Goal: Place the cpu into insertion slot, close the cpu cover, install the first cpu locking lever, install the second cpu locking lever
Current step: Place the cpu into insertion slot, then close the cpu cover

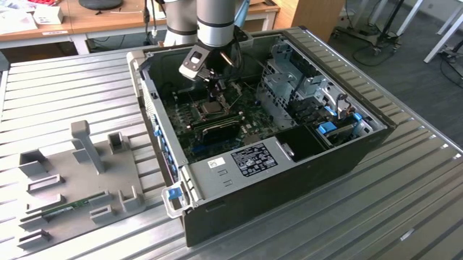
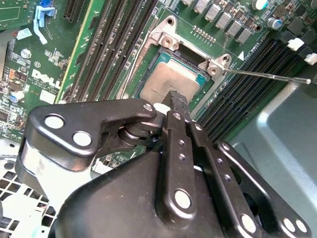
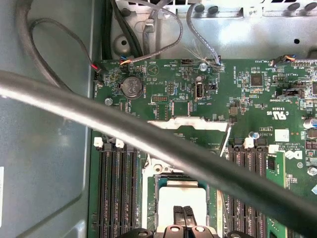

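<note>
The cpu (image 3: pixel 171 198) lies in the insertion slot (image 3: pixel 156 198). The gripper (image 3: pixel 183 210), fingers pressed together, stands directly over it, tips at its metal top.

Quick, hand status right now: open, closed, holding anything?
Hand: closed, fingertips together over the chip, nothing visible between them.

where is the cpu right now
In the second wrist view the cpu sits in the insertion slot, between the two banks of memory slots, directly beneath the end effector.
</note>
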Controlling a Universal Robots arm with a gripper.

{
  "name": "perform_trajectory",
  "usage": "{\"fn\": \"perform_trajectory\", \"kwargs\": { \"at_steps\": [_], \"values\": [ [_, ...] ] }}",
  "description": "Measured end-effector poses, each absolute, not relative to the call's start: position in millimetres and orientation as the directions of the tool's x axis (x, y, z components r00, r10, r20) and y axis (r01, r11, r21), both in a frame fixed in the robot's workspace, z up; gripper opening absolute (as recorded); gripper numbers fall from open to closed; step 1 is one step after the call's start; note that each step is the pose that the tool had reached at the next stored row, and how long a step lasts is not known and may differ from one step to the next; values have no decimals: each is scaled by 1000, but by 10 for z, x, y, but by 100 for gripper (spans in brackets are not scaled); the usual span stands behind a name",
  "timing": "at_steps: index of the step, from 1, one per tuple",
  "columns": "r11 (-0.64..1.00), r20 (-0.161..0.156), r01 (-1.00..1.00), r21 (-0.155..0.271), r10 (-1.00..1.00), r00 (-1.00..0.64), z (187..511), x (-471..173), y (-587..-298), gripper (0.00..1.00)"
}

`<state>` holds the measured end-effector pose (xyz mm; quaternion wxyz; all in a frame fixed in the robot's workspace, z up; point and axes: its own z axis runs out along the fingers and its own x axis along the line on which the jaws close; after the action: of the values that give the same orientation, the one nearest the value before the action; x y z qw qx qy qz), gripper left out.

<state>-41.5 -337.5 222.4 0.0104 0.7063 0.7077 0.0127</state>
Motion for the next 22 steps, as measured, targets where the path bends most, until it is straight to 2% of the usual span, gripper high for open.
{"fn": "perform_trajectory", "kwargs": {
  "at_steps": [22],
  "values": [
    [2, 3, 999, 33, 1000, -2, 2314, -415, -3375, 10]
  ]
}}
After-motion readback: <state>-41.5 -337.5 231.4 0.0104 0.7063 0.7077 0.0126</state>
